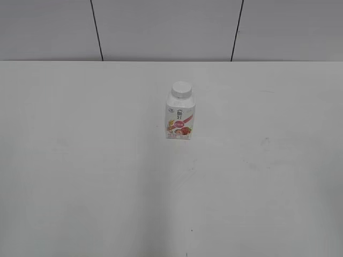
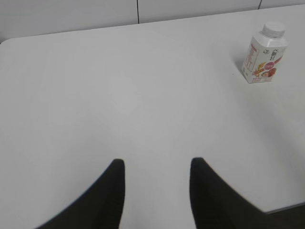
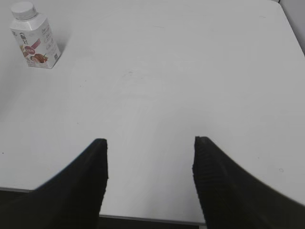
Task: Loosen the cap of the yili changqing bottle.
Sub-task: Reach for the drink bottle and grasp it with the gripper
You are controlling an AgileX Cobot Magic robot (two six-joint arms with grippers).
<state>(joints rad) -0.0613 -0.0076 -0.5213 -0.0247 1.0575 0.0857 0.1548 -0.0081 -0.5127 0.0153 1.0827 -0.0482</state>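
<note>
Exterior view, bottle [image 1: 180, 119] label print seemingly illegible

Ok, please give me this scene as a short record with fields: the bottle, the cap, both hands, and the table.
bottle: upright near the middle of the table, label with strawberries
cap: white, on the bottle
left hand: open, holds nothing, far from the bottle
right hand: open, holds nothing, far from the bottle
table: white
contact: neither hand touches the bottle
</note>
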